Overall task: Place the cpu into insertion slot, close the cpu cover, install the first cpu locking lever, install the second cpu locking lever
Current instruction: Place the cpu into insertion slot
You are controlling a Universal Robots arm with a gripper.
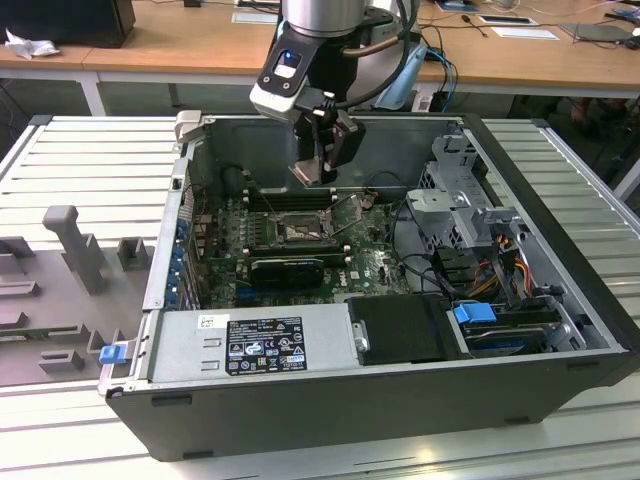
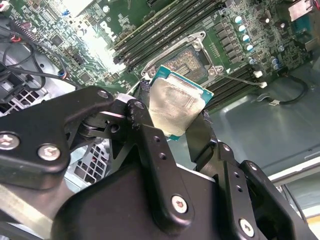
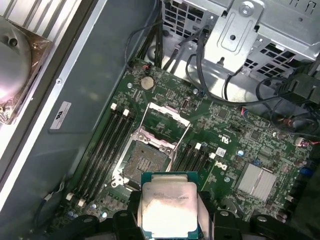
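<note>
Open black computer case (image 1: 350, 410), green motherboard (image 1: 377, 266) inside, silver power supply (image 1: 250, 345), wooden desk (image 1: 180, 45) behind

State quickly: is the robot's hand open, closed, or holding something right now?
Hand: holding the cpu above the slot.

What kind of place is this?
Probably a robot lab or workshop for building computers: an open computer case lies on a metal table, wooden desks stand behind, and a robot's tool holds a chip over it.
</note>
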